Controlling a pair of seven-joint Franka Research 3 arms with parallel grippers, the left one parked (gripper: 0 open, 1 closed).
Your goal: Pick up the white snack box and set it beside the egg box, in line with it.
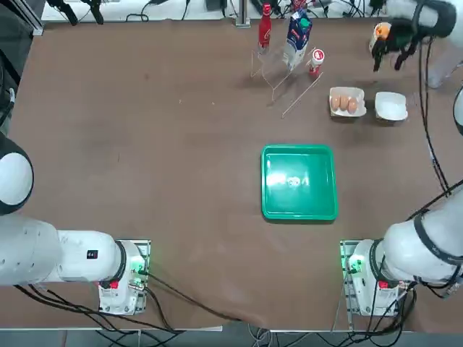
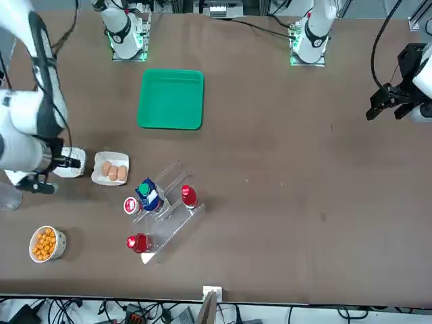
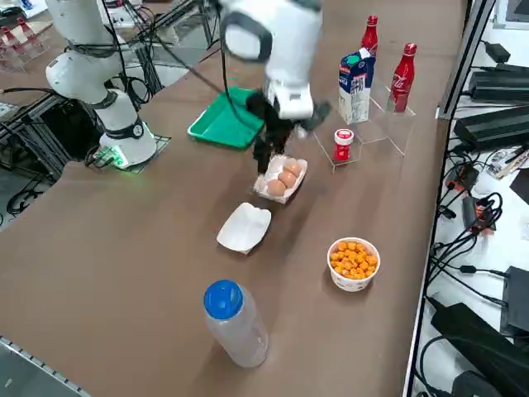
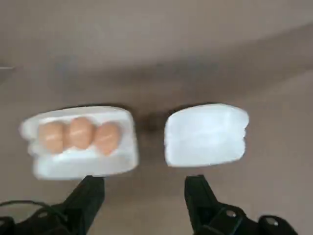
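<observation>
Right gripper (image 4: pixel 144 198) hangs released above the white snack box (image 4: pixel 205 134) and egg box (image 4: pixel 80 142); descending carelessly could nudge either askew.

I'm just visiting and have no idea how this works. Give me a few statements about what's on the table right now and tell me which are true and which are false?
1. The white snack box lies beside the egg box, a small gap between them. True.
2. The right tool is clamped on the snack box. False: its fingers are open and hold nothing, with both boxes lying on the table in front of them.
3. The green tray has eggs in it. False: it holds none; the eggs sit in the small white egg box.
4. A cup of orange snacks stands on the table. True.
5. The blue-capped bottle stands among the red bottles. False: it stands apart, near the table edge.
</observation>
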